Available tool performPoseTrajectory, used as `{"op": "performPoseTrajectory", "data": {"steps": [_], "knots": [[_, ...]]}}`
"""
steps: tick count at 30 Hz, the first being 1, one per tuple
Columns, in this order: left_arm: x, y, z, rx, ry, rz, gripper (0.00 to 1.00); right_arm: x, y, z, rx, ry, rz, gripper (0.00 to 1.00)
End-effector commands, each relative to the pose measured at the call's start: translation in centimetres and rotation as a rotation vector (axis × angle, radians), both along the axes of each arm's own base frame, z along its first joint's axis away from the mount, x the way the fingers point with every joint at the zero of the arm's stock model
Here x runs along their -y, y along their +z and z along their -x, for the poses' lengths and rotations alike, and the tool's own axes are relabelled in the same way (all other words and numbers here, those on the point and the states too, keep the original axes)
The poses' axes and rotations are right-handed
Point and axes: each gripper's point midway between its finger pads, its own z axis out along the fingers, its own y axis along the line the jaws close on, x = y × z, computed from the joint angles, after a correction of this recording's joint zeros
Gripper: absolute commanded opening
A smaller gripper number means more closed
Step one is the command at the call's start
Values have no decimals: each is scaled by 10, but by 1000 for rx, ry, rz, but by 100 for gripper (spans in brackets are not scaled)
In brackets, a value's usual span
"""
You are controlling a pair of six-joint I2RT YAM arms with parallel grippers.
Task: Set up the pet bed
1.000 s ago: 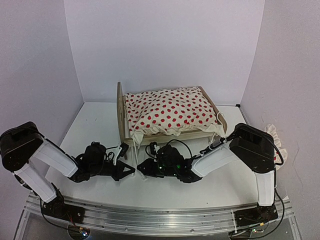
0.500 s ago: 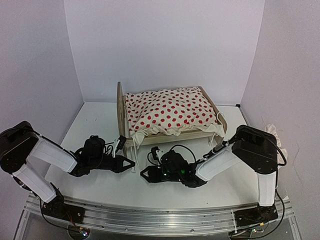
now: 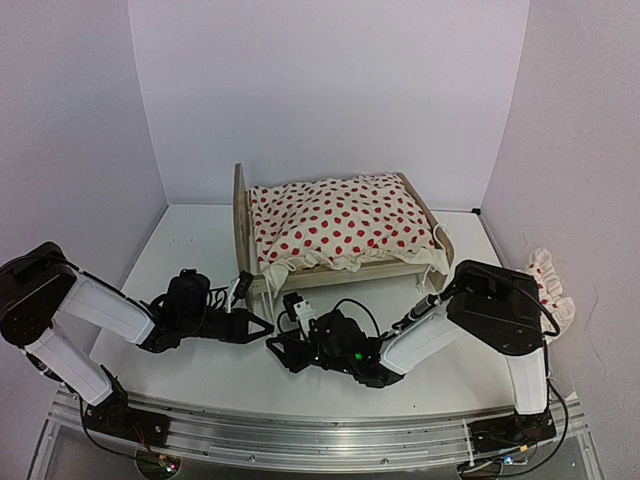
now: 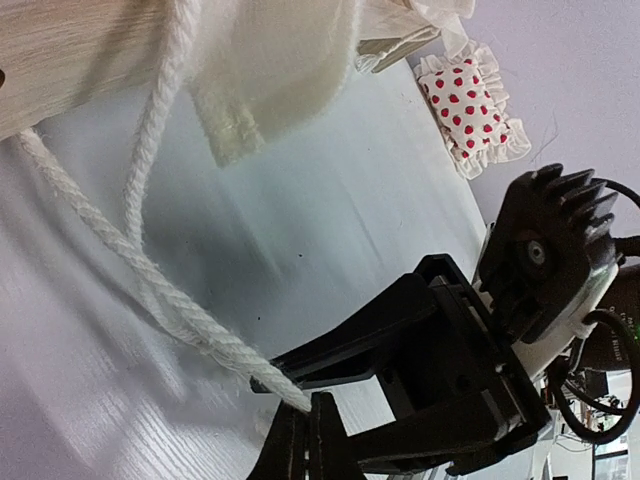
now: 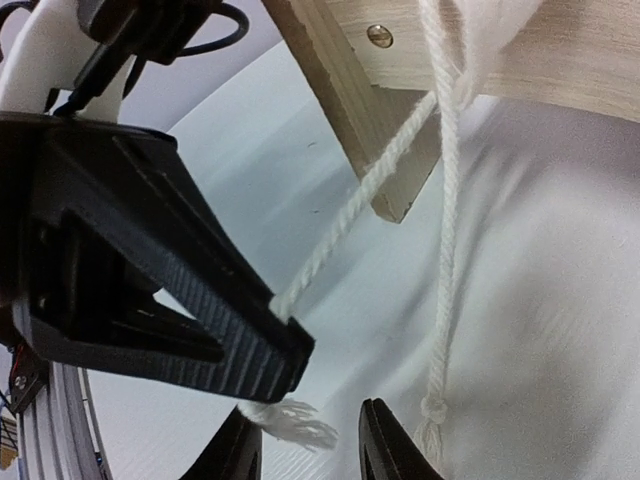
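The right claw (image 3: 278, 345) had slid further left along the table (image 3: 190, 240) since half a second before, ending just beside the left claw (image 3: 265, 328), which had barely shifted.

The bed (image 3: 241, 225) stood toward the back of the table, about midway across, headboard to the left and footboard to the right. The red-dotted duvet (image 3: 340, 220) lay over it, its pale edge hanging down the near side. A white cord (image 5: 350, 215) ran down from the bed's near left corner, past the wooden leg, to the table in front.

The left claw was clamped on that cord close to its end, fingers pressed together on the strand. The right claw was parted, and the wrist view showed the cord's frayed tip lying between its fingertips (image 5: 385, 440), not pinched. A second strand hung beside it, ending in a knot.

The pillow (image 3: 548, 290) lay well apart, at the table's right edge against the wall.
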Motion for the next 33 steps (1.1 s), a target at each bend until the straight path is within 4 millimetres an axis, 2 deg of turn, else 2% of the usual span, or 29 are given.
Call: {"op": "performPoseTrajectory", "data": {"steps": [1,6,14,16,20,23,26,29,33], "knots": [[3,16,-15,-8,49,50,0,-9,16,-17,83,-39,-41,32],[2,14,-15,-15,58,44,0,-15,20,-20,91,-15,-69,30],[-4,7,-20,-38,94,24,0,-11,25,-11,90,25,-93,1],[-6,6,-23,-39,107,16,0,-3,24,-11,84,5,-83,3],[-19,-8,-30,-89,176,-49,0,18,28,-17,94,-69,-34,8],[-20,-6,-31,-95,177,-33,0,27,16,-22,81,-105,71,15],[-17,-2,-31,-96,167,-15,0,25,8,-21,83,-86,106,21],[-19,-2,-32,-118,179,-7,0,8,8,-14,123,10,112,33],[-16,7,-33,-136,174,36,0,-11,22,-16,244,68,43,44]]}}
